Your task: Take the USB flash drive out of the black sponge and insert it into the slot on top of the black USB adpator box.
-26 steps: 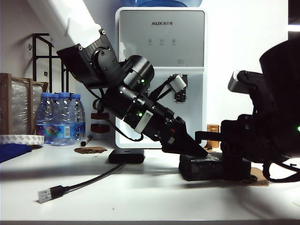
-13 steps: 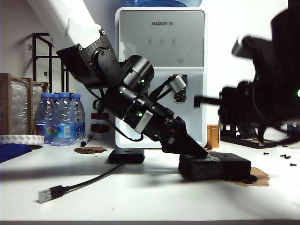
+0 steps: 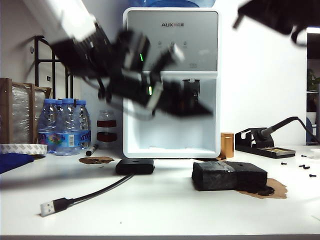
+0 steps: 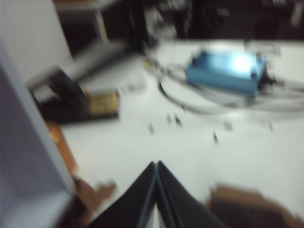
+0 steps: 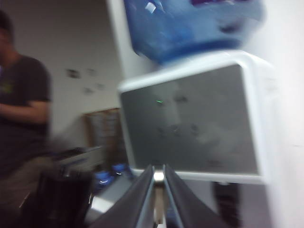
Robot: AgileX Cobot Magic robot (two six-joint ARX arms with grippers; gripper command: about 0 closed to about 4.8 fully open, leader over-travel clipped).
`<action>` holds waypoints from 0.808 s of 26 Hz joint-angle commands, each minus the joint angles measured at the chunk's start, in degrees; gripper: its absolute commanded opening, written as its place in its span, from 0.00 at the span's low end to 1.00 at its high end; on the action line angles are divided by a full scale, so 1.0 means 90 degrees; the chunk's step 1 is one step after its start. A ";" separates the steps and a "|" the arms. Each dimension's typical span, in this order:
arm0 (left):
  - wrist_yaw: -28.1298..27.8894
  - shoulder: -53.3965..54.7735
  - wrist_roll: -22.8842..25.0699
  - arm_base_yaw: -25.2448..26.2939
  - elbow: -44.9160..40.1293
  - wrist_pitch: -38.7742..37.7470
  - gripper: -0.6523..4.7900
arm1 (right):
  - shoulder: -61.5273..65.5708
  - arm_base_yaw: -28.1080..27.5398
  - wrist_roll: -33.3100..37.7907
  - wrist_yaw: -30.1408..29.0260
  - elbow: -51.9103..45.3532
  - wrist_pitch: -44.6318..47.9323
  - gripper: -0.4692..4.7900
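The black sponge (image 3: 228,176) lies on the white table right of centre, with nothing touching it. Left of it sits the flat black USB adaptor box (image 3: 135,166); its cable ends in a silver plug (image 3: 48,207). The slot on its top does not show from this low angle. My left gripper (image 3: 209,112) hangs blurred in front of the dispenser, above the sponge, its fingers (image 4: 147,190) pressed together and empty. My right gripper (image 3: 239,20) is high at the upper right. In the right wrist view a small silvery piece, the USB flash drive (image 5: 158,176), sits pinched between its tips.
A white water dispenser (image 3: 172,80) stands behind the box. Water bottles (image 3: 65,125) are at the left, a copper can (image 3: 227,145) and a soldering iron stand (image 3: 262,145) at the right, with small screws (image 3: 305,167) nearby. A person (image 5: 19,123) stands in the background.
The left gripper has lifted off the sponge and swung up in front of the dispenser. The right gripper rose from the sponge to the upper right corner.
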 commanded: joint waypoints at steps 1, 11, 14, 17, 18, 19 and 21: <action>-0.0138 -0.0566 -0.0359 0.0165 0.0036 0.0214 0.11 | -0.0651 -0.0595 0.0328 -0.1906 0.0534 -0.1627 0.08; 0.1003 -0.2222 -0.0347 0.1603 0.0036 -0.1562 0.11 | -0.0573 -0.0901 -0.0843 -0.4952 0.2781 -0.4913 0.08; 0.1831 -0.2533 -0.0194 0.2271 0.0036 -0.2390 0.11 | -0.0296 -0.0901 -0.1061 -0.5445 0.3259 -0.5374 0.08; 0.2465 -0.2657 0.0372 0.3075 0.0034 -0.3378 0.11 | 0.0209 -0.0899 -0.1209 -0.6552 0.3623 -0.5377 0.08; 0.2608 -0.2650 0.1052 0.3514 0.0034 -0.3954 0.11 | 0.0491 -0.0886 -0.1277 -0.6793 0.3711 -0.5357 0.08; 0.2616 -0.2647 0.1358 0.3648 0.0034 -0.4165 0.11 | 0.0610 -0.0884 -0.1309 -0.6805 0.3713 -0.5314 0.08; 0.2849 -0.2645 0.2965 0.4226 0.0034 -0.5282 0.11 | 0.0979 -0.0886 -0.1659 -0.6756 0.3713 -0.5238 0.08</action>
